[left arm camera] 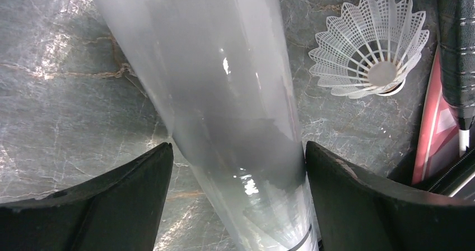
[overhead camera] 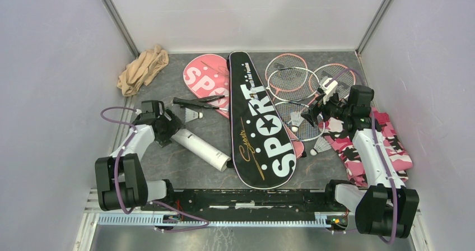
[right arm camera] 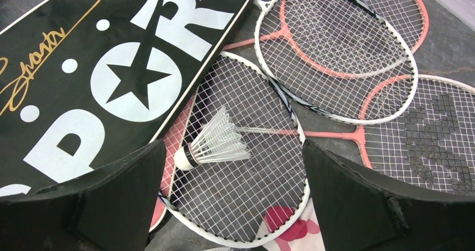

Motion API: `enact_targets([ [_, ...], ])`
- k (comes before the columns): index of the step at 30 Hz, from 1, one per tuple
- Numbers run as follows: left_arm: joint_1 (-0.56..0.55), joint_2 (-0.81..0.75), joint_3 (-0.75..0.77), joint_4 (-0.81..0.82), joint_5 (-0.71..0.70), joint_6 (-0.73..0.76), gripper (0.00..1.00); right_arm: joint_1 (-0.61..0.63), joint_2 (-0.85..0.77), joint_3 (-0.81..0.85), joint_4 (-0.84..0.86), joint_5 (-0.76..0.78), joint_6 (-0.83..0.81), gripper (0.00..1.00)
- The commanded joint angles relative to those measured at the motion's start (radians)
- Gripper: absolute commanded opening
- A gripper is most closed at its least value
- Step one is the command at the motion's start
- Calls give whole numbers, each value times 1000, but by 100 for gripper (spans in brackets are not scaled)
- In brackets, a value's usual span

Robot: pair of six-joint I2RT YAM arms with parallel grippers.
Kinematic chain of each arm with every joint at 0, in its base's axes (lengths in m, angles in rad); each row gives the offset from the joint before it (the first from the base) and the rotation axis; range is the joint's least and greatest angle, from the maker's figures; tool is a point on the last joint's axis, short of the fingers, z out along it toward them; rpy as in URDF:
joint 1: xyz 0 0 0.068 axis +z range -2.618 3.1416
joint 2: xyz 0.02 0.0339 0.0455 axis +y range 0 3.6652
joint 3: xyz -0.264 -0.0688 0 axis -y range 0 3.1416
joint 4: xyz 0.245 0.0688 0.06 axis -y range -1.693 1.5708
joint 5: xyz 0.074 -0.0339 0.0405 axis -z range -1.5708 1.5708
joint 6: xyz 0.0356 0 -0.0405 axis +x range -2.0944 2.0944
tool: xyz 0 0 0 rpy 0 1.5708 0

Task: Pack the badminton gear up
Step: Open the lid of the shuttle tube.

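The left pincer (left arm camera: pixel 238 150) is straddling the long white translucent tube (left arm camera: pixel 224 83), with both black fingertips sitting right against its sides; whether they are squeezing it cannot be told. The tube is lying on the grey marbled table (left arm camera: pixel 67 94), with a white plastic shuttlecock (left arm camera: pixel 369 46) resting just beside it. The right pincer (right arm camera: pixel 232 150) is hanging spread wide, gripping nothing, above a white feathered shuttlecock (right arm camera: pixel 215 142) that is lying on the strings of a white-framed racket (right arm camera: pixel 252 195). The black racket-shaped bag lettered SPORT (right arm camera: pixel 84 66) is lying to one side of that racket, with pink-framed rackets (right arm camera: pixel 431 133) overlapping on the other
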Motion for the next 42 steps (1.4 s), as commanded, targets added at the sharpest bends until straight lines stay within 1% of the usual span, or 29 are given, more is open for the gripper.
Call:
enact_targets([
  [1, 24, -3, -13, 59, 37, -37, 90, -5, -4, 1, 39, -32, 13, 98],
  [9, 54, 46, 5, 76, 28, 3, 88, -4, -12, 1, 43, -51, 23, 98],
  [14, 66, 16, 16, 80, 10, 37, 82, -4, 0, 3, 39, -53, 24, 98],
  [18, 71, -28, 13, 79, -10, 60, 69, -5, -4, 3, 41, -56, 27, 98],
  [26, 78, -79, 40, 62, -34, 106, 33, -5, -16, 2, 45, -62, 36, 98],
  [29, 80, -108, 51, 58, -36, 125, 25, -4, -20, -3, 52, -65, 43, 98],
  [31, 80, -118, 63, 57, -28, 142, 23, -5, -18, -2, 52, -66, 45, 98],
  [38, 80, -150, 117, 51, -9, 200, 21, -3, -25, -1, 52, -76, 47, 98],
  [42, 79, -170, 132, 72, 58, 250, 21, -5, -27, 0, 50, -83, 48, 98],
])
